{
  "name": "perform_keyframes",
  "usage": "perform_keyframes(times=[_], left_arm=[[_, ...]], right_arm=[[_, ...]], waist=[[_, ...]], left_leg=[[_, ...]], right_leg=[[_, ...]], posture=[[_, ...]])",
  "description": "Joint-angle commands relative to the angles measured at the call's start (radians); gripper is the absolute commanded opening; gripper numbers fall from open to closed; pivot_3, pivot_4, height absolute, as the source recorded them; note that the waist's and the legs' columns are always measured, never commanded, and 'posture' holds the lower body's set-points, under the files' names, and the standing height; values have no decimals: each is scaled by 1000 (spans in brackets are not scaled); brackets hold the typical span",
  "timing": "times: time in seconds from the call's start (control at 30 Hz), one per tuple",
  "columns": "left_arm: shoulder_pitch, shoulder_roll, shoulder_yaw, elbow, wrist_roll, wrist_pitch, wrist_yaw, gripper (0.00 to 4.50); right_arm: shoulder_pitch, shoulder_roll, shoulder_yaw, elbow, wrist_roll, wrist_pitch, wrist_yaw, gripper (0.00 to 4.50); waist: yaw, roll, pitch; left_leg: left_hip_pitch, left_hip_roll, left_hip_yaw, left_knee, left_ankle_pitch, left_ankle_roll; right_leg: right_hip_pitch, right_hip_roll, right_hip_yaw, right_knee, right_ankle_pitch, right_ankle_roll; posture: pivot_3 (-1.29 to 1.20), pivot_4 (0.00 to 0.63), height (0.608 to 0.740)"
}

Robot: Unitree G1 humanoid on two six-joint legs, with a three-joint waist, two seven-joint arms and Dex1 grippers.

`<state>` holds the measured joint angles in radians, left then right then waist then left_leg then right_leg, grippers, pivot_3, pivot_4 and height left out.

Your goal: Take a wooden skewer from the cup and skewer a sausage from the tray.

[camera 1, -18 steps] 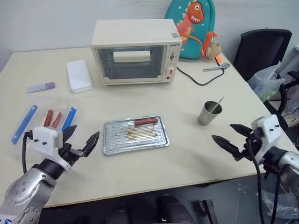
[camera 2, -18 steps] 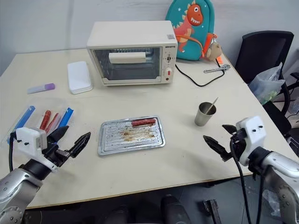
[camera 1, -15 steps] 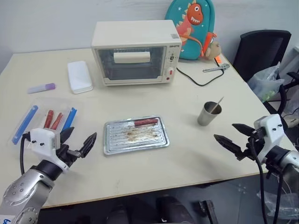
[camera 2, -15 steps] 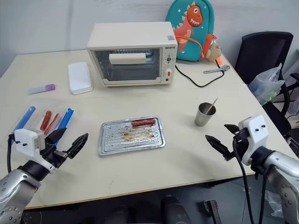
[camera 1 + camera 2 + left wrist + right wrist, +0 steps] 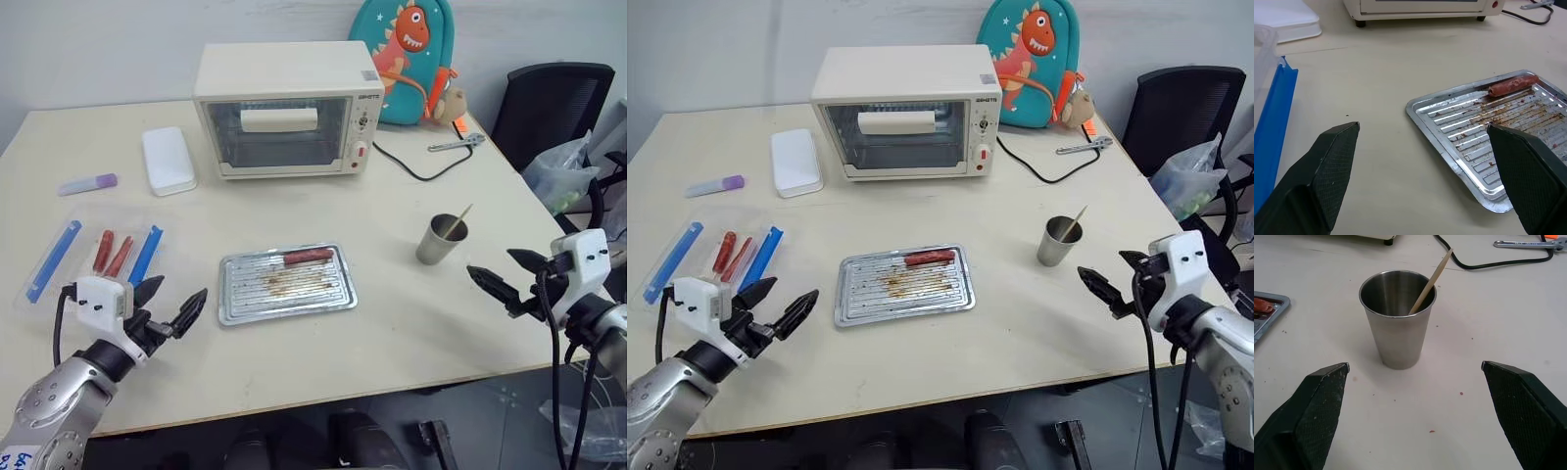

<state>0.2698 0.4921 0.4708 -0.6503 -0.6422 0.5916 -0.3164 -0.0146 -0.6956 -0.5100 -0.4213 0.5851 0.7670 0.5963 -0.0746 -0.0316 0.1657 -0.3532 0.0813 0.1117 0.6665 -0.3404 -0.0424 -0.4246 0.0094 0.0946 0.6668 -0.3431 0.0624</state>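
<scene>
Reaching for the thin wooden skewer (image 5: 1430, 283), you could tip the light steel cup (image 5: 1398, 317) it leans in, far right of the ridged, grease-stained metal tray (image 5: 286, 284). 1 small reddish sausage (image 5: 307, 256) lies at the tray's far edge. Your right gripper (image 5: 1114, 283) and left gripper (image 5: 169, 307) both gape wide, holding nothing.

**Where the cameras look**

Both eye views look forward and down from the head over the table (image 5: 392, 294), sharing the oven (image 5: 284, 108), tray (image 5: 286, 284) and cup (image 5: 440, 240). The left wrist view sits low and close, facing the tray. The right wrist view sits low, close to the cup.
</scene>
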Motion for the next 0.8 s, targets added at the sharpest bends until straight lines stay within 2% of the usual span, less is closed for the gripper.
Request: perform_keyframes(times=[0.03, 0.13, 0.23, 0.43, 0.53, 0.6, 0.8], left_arm=[[-18, 15, 27, -6, -6, -8, -3, 4460], [-59, 46, 32, -5, -30, 7, -24, 4460], [-157, 87, -1, 10, -121, 55, -75, 4460], [-414, 184, -160, 75, -232, 150, -233, 4460], [-530, 217, -266, 126, -219, 154, -343, 4460], [-595, 209, -322, 161, -177, 135, -360, 4460], [-717, 100, -412, 229, -138, 113, -342, 4460]], right_arm=[[-24, -11, -27, 5, 32, 7, -10, 4500], [-74, -12, -16, 22, 35, 14, -35, 4500], [-180, 18, -34, 58, 103, 77, -90, 4500], [-385, 49, 6, 215, 123, 130, -167, 4500], [-464, 74, 67, 325, 69, 89, -192, 4500], [-492, 86, 92, 384, 34, 54, -197, 4500], [-573, 119, 119, 473, 23, 15, -182, 4500]], waist=[[0, 0, 0], [-1, 0, 0], [-1, 0, 0], [0, 0, 0], [-5, 0, 0], [-8, 1, 0], [-10, 5, 2]], left_leg=[[0, 0, 0, 0, 0, 0], [0, 0, 0, 0, 0, 0], [0, 0, 0, 0, 0, 0], [0, 0, 0, 0, 0, 0], [-1, 1, 2, -1, 0, -1], [-1, 0, 3, 0, 0, -1], [-1, 1, 6, 0, 1, -1]], right_leg=[[0, 0, 0, 0, 0, 0], [0, 0, 0, 0, 0, 0], [0, 0, 0, 1, 0, 0], [0, 0, 0, 0, 0, 0], [-2, 0, 0, -1, 0, 0], [-3, 0, 1, 0, 0, 1], [-4, 0, 3, 2, 0, 1]], posture=[[0, 150, 740], [0, 150, 740], [0, 150, 740], [0, 150, 740], [0, 150, 740], [0, 150, 740], [0, 150, 740]])
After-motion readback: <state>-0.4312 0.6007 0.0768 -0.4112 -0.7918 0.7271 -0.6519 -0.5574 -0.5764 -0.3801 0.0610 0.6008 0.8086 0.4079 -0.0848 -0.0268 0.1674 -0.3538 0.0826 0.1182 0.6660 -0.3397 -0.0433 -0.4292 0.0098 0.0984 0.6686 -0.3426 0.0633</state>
